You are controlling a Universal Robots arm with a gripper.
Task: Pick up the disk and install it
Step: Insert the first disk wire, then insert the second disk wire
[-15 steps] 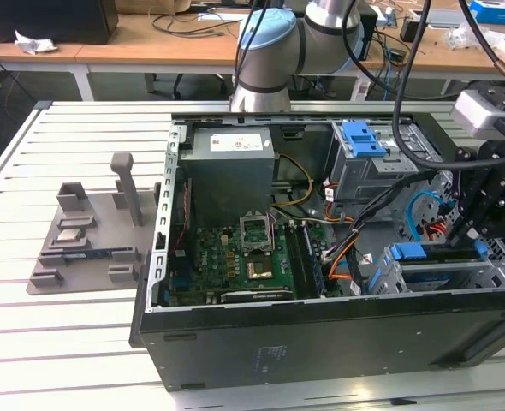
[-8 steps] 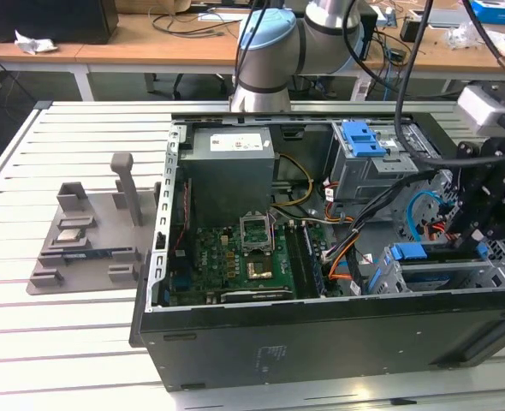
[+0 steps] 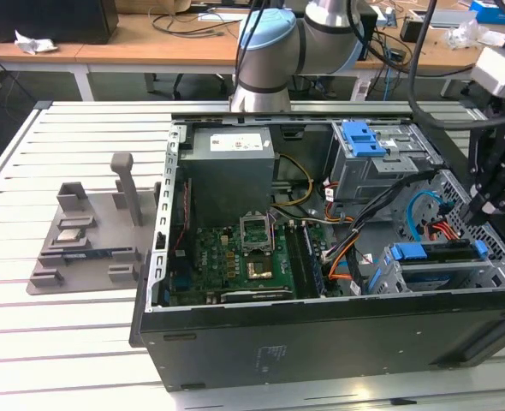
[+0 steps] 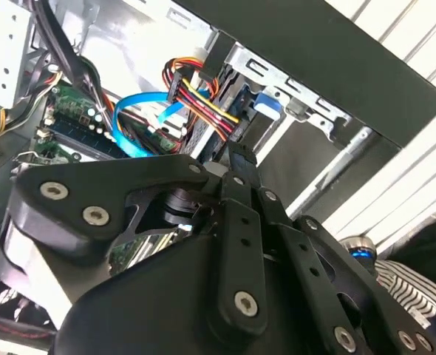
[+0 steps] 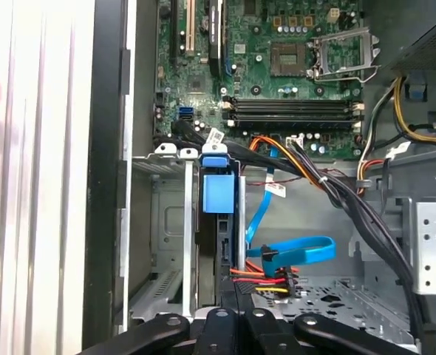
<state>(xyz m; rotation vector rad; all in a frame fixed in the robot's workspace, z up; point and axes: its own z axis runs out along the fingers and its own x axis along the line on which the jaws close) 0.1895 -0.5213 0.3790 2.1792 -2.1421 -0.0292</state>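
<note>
disk (image 3: 441, 276): seated edge-on in cage (image 3: 388, 276), blue rail up, aligned for sliding home
gripper (image 3: 475, 208): above disk's rear; grip state unclear

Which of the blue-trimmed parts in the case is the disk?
In the open case, go to the corner at the exterior view's right, nearest the camera, under the pincer. The disk sits in the low grey cage there. Unlike the blue latch on the taller cage behind, it is a flat slab with a blue rail along its edge.
</note>
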